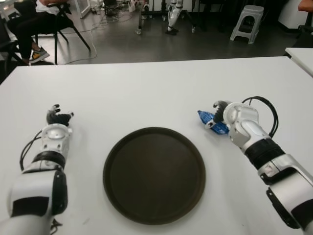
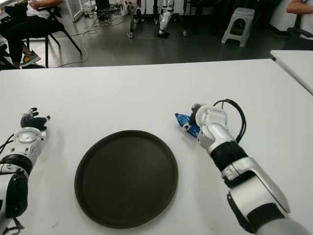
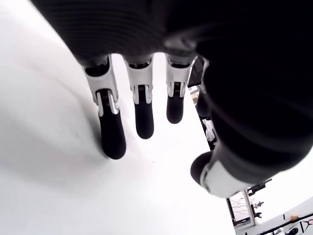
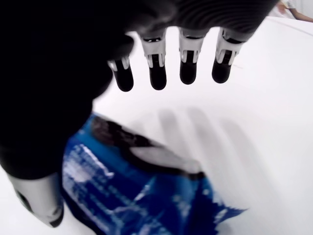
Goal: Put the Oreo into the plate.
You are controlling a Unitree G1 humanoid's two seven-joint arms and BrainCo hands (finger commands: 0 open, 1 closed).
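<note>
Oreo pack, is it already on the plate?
No, the blue Oreo pack lies on the white table to the right of the dark plate, under the right hand, whose fingers are spread.

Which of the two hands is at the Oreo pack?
The right hand: its open fingers hover over the blue Oreo pack, right of the plate. The left hand shows left of it, empty.

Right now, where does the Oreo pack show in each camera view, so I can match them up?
Left eye view: Oreo pack lies on the table, just beyond the right hand, right of the plate.
Right eye view: same spot, beside the right hand, up-right of the plate.
Left wrist view: not in it.
Right wrist view: fills the lower part, under the open fingers.
Shared landmark: the dark round plate in both eye views.
</note>
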